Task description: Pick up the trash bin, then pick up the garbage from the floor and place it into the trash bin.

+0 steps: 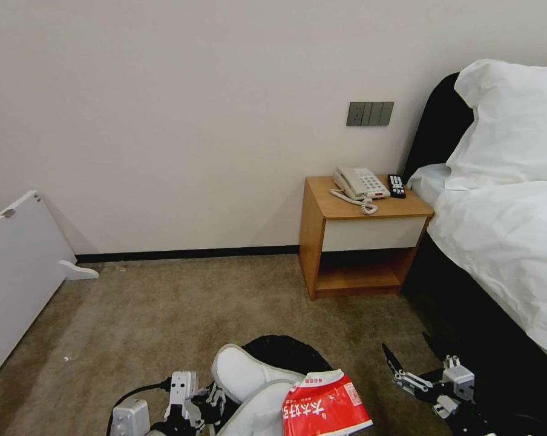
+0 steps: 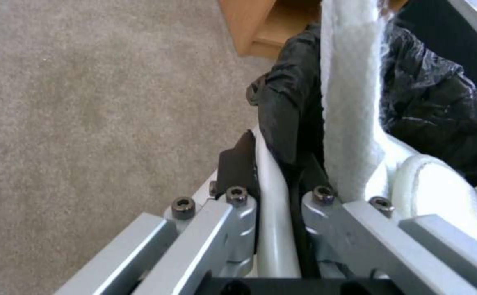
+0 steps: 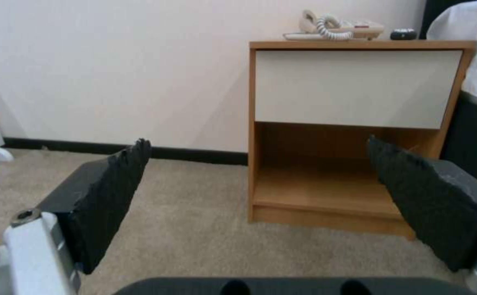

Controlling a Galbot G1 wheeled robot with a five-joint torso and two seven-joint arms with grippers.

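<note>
Trash bin (image 1: pixel 285 351) low in the head view, black bag liner over its rim, held off the carpet (image 1: pixel 164 303) in front of the robot. Two white slippers (image 1: pixel 243 369) stand up out of it; a red snack packet (image 1: pixel 325 404) lies across its near right edge.

Left gripper (image 2: pixel 279 164) at the bin's left rim, fingers pinched tight on the white wall and liner, one finger (image 2: pixel 238 164) outside the rim, the other inside beside a slipper.

Right gripper (image 3: pixel 254 180) to the right of the bin, apart from it, jaws spread wide, nothing between the black pads (image 3: pixel 112 192). It faces the open lower shelf of a wooden nightstand (image 1: pixel 364 242).

Nightstand stands beyond the bin, against the wall; phone (image 1: pixel 359 181) and remote (image 1: pixel 396 185) on top. Bed (image 1: pixel 503 230) on the nightstand's right.
</note>
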